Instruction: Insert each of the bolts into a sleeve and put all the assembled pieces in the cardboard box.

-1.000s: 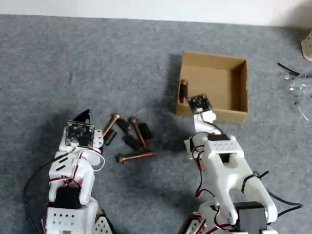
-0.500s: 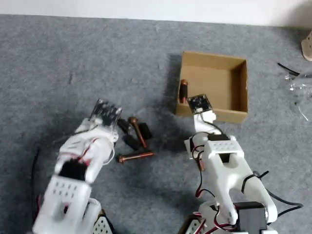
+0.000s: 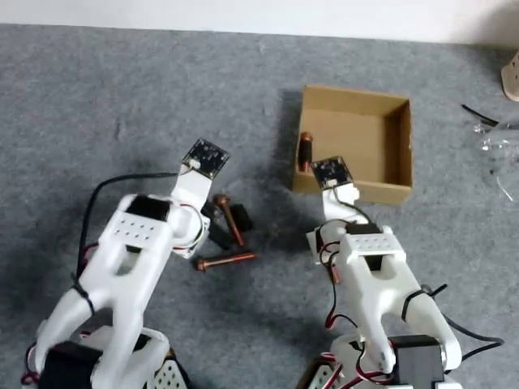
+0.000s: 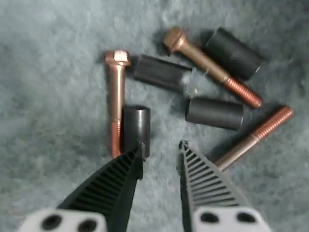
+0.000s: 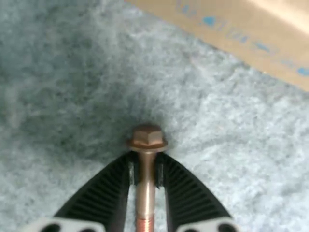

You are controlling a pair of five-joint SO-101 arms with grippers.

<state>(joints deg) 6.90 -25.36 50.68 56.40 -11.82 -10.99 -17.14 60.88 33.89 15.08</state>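
Three copper bolts and several black sleeves lie loose on the grey carpet. In the left wrist view my left gripper [image 4: 160, 150] hangs open above them, one fingertip over a black sleeve [image 4: 135, 128] that lies beside a bolt [image 4: 117, 96]. Another bolt [image 4: 207, 67] lies among sleeves [image 4: 215, 113], and a third bolt [image 4: 251, 137] lies farther out. My right gripper [image 5: 146, 166] is shut on a bolt [image 5: 147, 137], head outward, just short of the cardboard box [image 5: 241, 38]. In the high view the cardboard box [image 3: 397, 146] holds one assembled piece [image 3: 306, 150] against its left wall.
Grey carpet covers the whole table. A clear plastic item with black wires [image 3: 495, 138] lies at the right edge, and a beige object [image 3: 511, 74] sits at the far right. The loose bolt [image 3: 227, 259] lies between the two arms.
My left arm has swung from the left side forward and right, ending over the pile of bolts and sleeves. The right arm and its bolt have not moved.
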